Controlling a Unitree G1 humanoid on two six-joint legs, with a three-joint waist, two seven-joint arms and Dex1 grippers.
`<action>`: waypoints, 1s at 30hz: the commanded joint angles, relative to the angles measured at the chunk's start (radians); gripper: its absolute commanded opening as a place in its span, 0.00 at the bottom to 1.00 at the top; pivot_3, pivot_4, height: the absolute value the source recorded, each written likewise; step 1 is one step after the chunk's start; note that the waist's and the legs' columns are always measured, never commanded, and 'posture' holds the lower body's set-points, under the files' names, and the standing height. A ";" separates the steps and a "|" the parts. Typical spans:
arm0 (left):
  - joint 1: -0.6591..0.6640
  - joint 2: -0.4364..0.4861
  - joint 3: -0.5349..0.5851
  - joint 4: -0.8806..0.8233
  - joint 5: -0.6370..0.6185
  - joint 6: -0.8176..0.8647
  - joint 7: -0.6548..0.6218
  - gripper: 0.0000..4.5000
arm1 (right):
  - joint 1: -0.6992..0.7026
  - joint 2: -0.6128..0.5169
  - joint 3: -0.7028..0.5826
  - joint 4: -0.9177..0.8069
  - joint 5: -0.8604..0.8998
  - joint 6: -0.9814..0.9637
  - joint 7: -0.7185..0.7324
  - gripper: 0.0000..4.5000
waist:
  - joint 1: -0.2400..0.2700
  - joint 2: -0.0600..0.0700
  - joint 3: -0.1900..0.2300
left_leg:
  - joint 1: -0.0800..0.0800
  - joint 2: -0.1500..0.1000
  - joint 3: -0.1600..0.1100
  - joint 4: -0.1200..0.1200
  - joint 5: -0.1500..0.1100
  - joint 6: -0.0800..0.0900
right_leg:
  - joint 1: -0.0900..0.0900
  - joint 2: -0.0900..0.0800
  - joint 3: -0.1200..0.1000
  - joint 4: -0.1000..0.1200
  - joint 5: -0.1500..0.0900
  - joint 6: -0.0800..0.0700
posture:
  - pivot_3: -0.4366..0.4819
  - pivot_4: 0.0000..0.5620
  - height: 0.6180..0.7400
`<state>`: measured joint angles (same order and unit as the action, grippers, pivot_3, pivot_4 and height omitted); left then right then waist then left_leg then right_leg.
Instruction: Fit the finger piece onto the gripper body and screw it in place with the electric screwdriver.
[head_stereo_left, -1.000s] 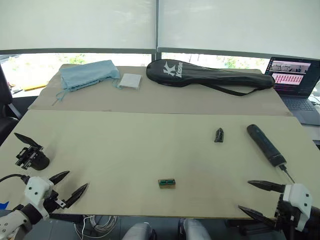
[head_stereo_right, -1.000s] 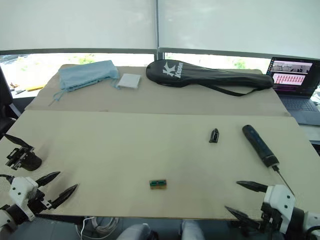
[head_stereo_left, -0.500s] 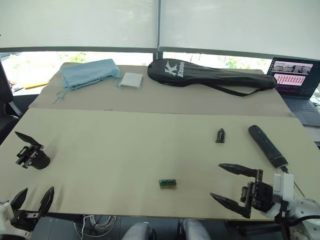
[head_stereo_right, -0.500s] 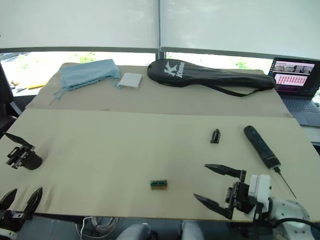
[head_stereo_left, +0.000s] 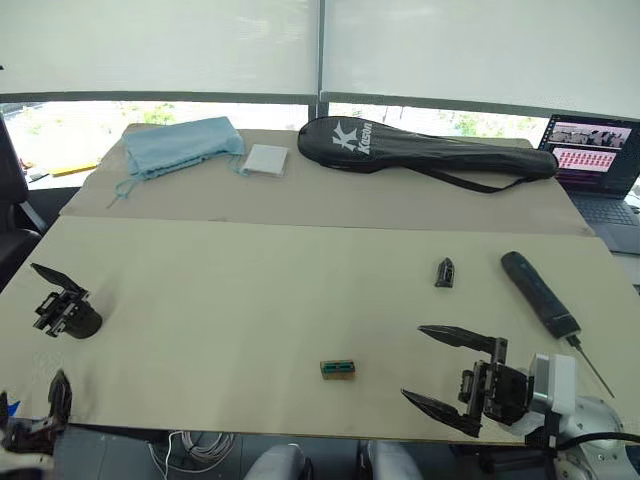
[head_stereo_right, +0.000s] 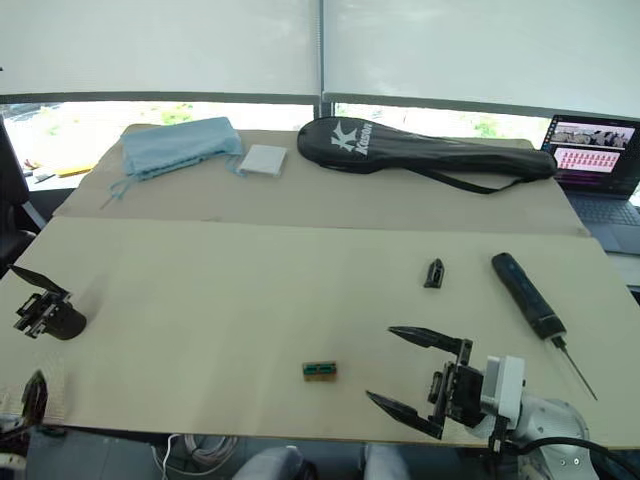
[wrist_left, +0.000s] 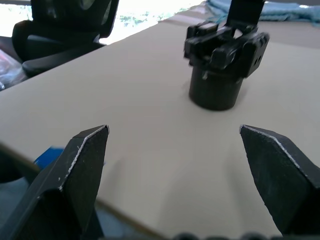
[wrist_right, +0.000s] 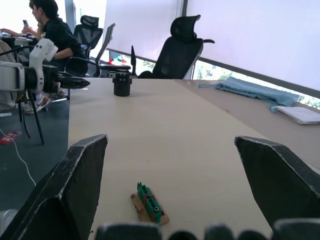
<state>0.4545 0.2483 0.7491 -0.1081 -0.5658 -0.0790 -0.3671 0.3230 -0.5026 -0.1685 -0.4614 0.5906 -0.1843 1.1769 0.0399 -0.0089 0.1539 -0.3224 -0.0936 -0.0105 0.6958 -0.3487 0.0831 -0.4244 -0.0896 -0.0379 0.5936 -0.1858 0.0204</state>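
Both grippers hover spread: right gripper (head_stereo_left: 447, 376) near the box (wrist_right: 148, 203), left gripper (wrist_left: 175, 150) seemingly facing the gripper body (wrist_left: 223, 60).

Black electric screwdriver (head_stereo_left: 537, 294); pale-blue cloth (head_stereo_left: 180, 146); beige table (head_stereo_left: 250, 300)

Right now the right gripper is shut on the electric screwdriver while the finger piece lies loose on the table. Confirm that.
Not quite. The right gripper is open and holds nothing; the electric screwdriver lies on the table, untouched, as the left eye view shows. The finger piece does lie loose.
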 joint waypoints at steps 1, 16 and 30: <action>-0.037 0.049 -0.010 -0.009 0.039 0.030 0.043 0.98 | -0.026 0.012 -0.002 0.000 -0.019 -0.040 -0.035 1.00 | -0.004 -0.001 -0.001 | 0.001 0.000 0.000 0.000 0.000 0.000 | 0.000 0.000 0.000 0.000 0.000 0.000 | 0.48 0.27 1.00; -0.321 0.177 -0.113 0.346 0.213 -0.013 0.083 0.98 | -0.125 0.034 0.027 0.089 -0.095 -0.131 -0.096 1.00 | -0.016 0.003 -0.002 | 0.005 0.000 0.000 0.000 0.002 -0.008 | 0.001 0.008 -0.002 0.003 0.000 -0.003 | 0.48 0.27 1.00; -0.404 0.202 -0.144 0.482 0.221 -0.037 0.053 0.79 | -0.106 0.009 0.054 0.050 -0.104 -0.120 -0.151 1.00 | -0.016 0.009 -0.005 | 0.005 0.002 -0.001 0.000 0.003 -0.009 | 0.001 0.007 -0.002 0.004 0.001 -0.005 | 0.48 0.27 1.00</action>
<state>0.0478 0.4460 0.6128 0.3483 -0.3490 -0.1145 -0.3099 0.2143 -0.4841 -0.1091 -0.3655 0.4811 -0.2924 1.0353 0.0242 0.0001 0.1492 -0.3174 -0.0916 -0.0112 0.6954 -0.3459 0.0737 -0.4234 -0.0841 -0.0396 0.5979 -0.1851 0.0157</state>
